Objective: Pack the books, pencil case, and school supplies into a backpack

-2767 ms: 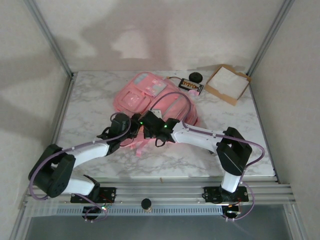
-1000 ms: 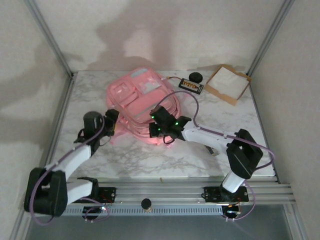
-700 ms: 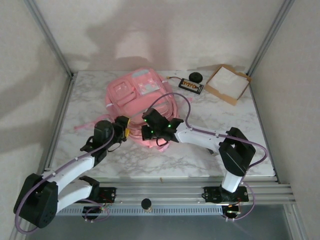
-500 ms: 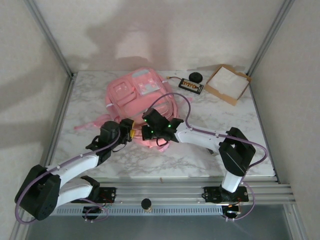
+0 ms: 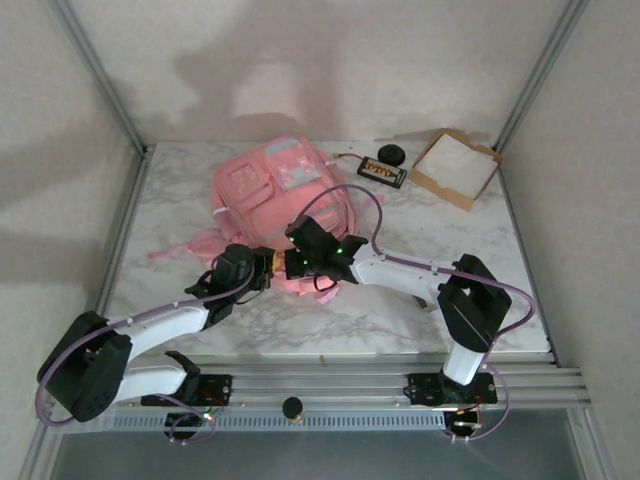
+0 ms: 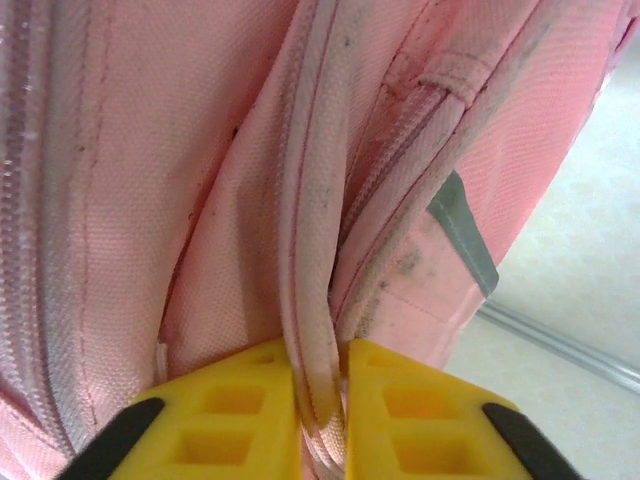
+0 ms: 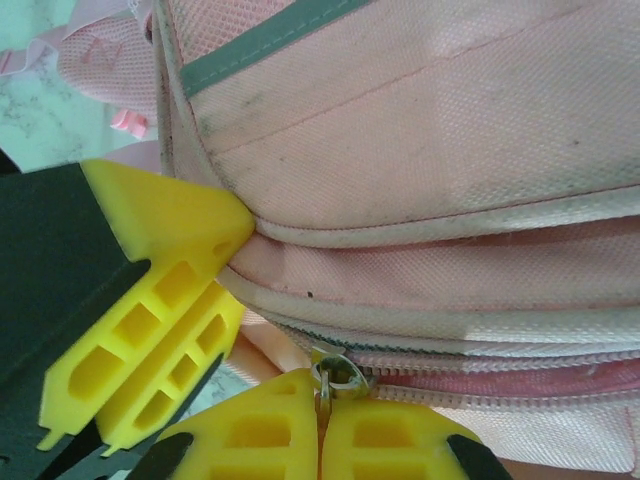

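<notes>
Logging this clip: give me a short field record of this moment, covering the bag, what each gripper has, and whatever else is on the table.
backpack: pink, lying on the marble table
left gripper: shut on a piped seam of the backpack
right gripper: shut on the zipper pull
zipper teeth: look parted beyond the pull
spacing: the two grippers close together at the bag's near edge
far right: cardboard tray, black item with orange marks, black round object

backpack (image 5: 265, 190) pink, grey band | table (image 5: 175, 195) white-grey marble | tray (image 5: 455, 162) brown, white inside | left gripper fingers (image 6: 230, 420) yellow
</notes>
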